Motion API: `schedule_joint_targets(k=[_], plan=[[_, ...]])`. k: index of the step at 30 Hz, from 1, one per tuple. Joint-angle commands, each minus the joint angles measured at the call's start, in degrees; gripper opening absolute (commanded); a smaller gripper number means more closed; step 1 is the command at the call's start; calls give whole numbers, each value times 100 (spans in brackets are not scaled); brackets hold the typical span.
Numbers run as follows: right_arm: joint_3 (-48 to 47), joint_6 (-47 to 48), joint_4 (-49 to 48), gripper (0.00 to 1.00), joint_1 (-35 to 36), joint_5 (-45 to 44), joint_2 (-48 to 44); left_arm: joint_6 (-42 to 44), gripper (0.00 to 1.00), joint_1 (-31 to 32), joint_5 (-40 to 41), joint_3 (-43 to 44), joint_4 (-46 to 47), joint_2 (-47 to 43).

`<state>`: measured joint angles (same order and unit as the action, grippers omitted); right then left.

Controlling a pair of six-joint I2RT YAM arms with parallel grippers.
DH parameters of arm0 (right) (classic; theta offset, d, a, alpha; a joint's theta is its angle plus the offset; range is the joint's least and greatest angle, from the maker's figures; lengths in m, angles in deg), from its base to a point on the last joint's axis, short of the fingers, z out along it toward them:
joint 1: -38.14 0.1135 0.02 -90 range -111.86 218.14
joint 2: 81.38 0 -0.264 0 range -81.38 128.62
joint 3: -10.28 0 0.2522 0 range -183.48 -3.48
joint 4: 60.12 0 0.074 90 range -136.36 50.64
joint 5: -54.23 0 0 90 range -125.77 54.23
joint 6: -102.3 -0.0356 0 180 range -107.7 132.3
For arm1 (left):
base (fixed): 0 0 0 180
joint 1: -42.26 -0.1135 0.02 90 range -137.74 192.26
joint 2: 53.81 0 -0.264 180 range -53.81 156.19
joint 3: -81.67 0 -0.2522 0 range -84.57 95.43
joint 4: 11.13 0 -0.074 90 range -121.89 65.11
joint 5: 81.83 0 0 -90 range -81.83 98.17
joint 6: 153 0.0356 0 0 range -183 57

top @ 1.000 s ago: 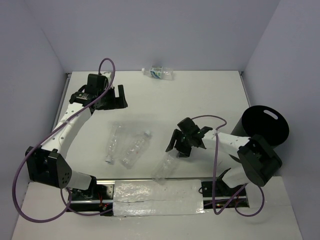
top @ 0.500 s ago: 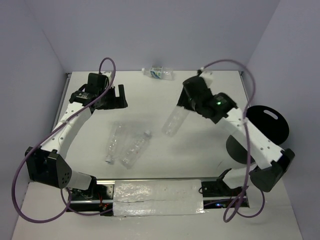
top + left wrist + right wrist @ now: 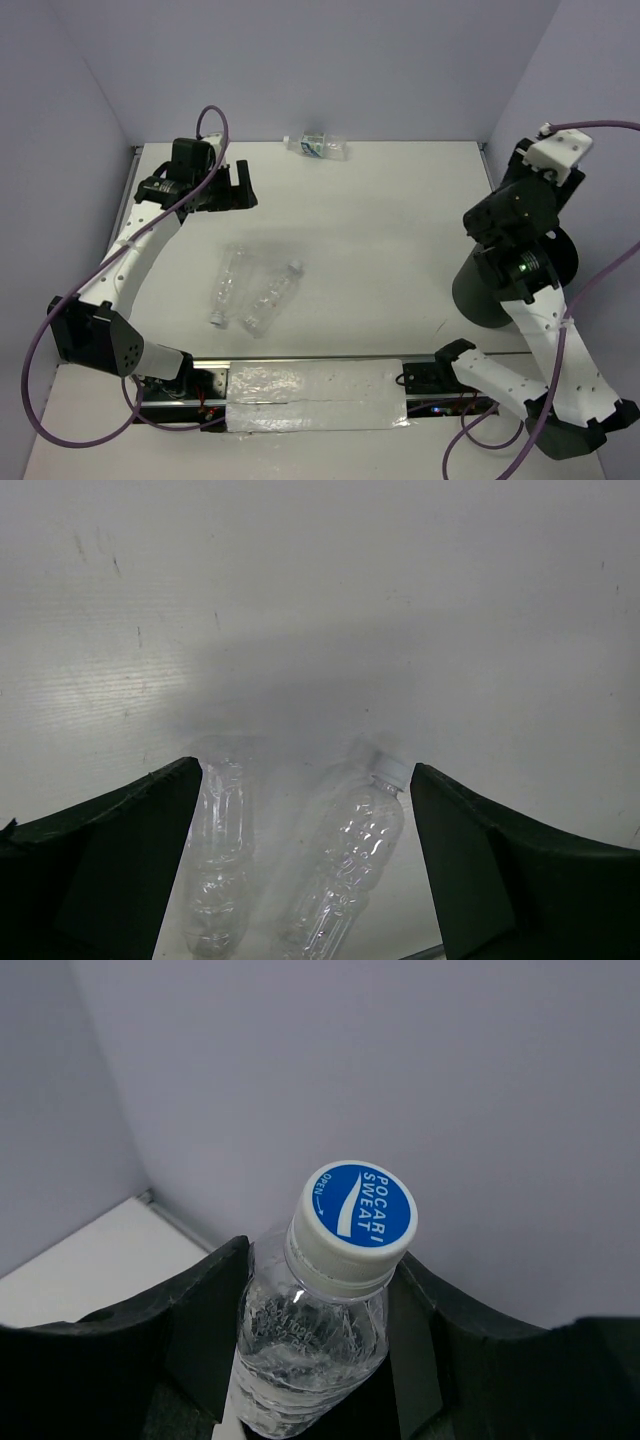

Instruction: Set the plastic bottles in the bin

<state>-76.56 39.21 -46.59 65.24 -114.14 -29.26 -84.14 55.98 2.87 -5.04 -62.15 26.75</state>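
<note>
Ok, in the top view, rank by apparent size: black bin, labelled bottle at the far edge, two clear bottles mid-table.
1. Black bin: clearly largest.
2. Left clear bottle and right clear bottle: alike, not ranked.
3. Labelled bottle: looks smallest, but it lies farthest from the camera, so unsure.

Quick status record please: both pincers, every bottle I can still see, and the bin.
left pincer: open, empty, clear of the bottles
right pincer: shut on the held bottle, raised high at the right side
held bottle: clear, its cap white with a blue top
loose bottle A: lying mid-table
loose bottle B: lying beside A, white cap on
labelled bottle: lying at the far edge of the table
bin: black, at the right; contents cannot be seen
</note>
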Motion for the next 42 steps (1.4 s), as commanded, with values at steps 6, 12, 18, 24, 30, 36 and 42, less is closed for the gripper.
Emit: schedule_joint_targets(k=[6, 12, 18, 24, 30, 36, 42], plan=[[65, 166, -5, 46, -801, -293, -509, -47, 99, 52, -296, 151, 166, 127], [302, -1538, 1937, 47, -1162, -4, -650, -39, 99, 52, -270, 133, 175, 136], [637, -2603, 2913, 100, -1452, 383, -633, -12, 99, 70, -270, 142, 96, 127], [-186, -3129, 3546, 100, -1444, 926, -334, 14, 99, 96, -69, 133, -36, 145], [-1858, -4299, 5514, 100, -988, 2517, 518, -118, 97, 166, 590, -287, -247, 92], [-2202, -5169, 6079, 100, 366, 3395, 1432, -337, 92, 1167, 1435, -1105, -290, -224], [-1816, -5548, 5570, 100, 736, 4592, 1679, -820, 91, 2240, 1532, -1606, -327, -224]])
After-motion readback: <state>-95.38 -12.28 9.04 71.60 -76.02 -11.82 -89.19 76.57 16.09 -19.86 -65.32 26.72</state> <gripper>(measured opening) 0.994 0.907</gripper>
